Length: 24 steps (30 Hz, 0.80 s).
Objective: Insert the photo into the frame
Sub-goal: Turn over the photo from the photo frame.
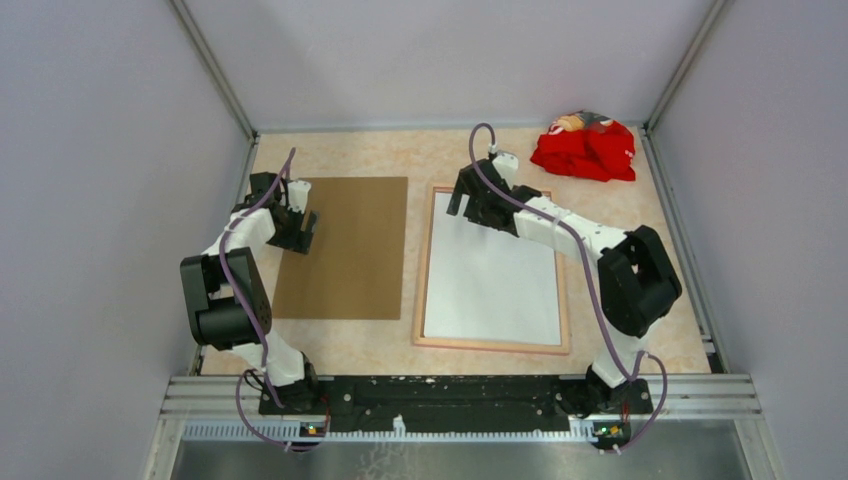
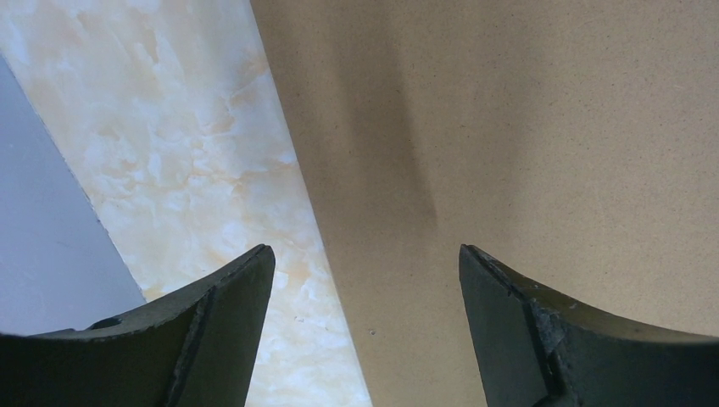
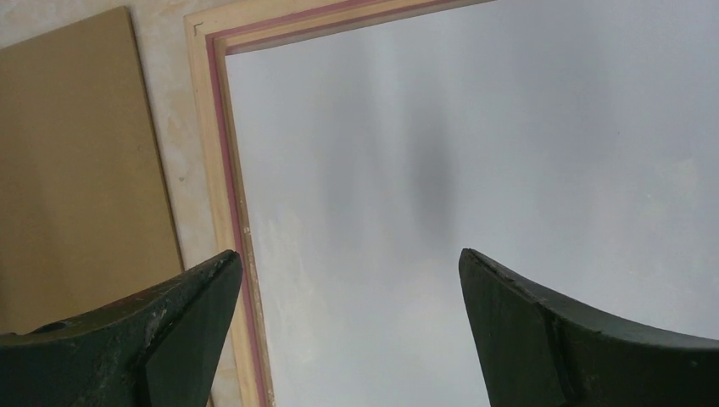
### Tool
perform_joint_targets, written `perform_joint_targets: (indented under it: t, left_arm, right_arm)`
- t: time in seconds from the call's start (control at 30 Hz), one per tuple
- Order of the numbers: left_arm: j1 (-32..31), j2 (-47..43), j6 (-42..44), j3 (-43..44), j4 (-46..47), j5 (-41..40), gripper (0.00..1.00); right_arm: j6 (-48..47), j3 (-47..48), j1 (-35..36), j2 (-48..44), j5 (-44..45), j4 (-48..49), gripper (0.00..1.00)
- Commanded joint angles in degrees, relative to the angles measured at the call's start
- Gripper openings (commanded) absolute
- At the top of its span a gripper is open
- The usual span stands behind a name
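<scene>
The frame (image 1: 424, 270) lies back side up on the right half of the table, pale wood with a pink inner edge (image 3: 222, 153). The photo (image 1: 490, 285) rests inside it with its white reverse up (image 3: 475, 127); the printed side is hidden. My right gripper (image 1: 462, 200) hovers open over the photo's far left corner, empty (image 3: 349, 253), one finger above the frame's left rail. My left gripper (image 1: 297, 240) is open and empty (image 2: 366, 250). It straddles the left edge of the brown backing board (image 2: 526, 127).
The brown backing board (image 1: 345, 250) lies flat to the left of the frame, with a strip of marbled table between them. A crumpled red cloth (image 1: 585, 148) sits in the far right corner. Grey walls and metal rails enclose the table.
</scene>
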Motion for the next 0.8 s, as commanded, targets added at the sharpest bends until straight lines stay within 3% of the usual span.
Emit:
perform_joint_targets:
  t: [0.0, 0.33, 0.6, 0.77]
  left_arm:
    - [0.08, -0.91, 1.09, 0.18, 0.53, -0.41, 0.87]
    - [1.50, -1.29, 1.61, 2.14, -1.08, 0.26, 0.89]
    - [7.65, 0.41, 3.16, 8.10, -1.41, -1.14, 0.86]
    - [9.91, 2.73, 2.82, 8.47, 2.82, -6.17, 0.80]
  right_arm:
    - [-1.12, -0.92, -0.48, -0.68, -0.57, 4.46, 0.99]
    - [-0.68, -2.63, 0.00, -3.01, -3.13, 6.55, 0.99]
    - [-1.48, 10.53, 8.31, 6.49, -5.49, 4.59, 0.99]
    - [0.17, 18.20, 11.29, 14.41, -9.31, 4.89, 0.99]
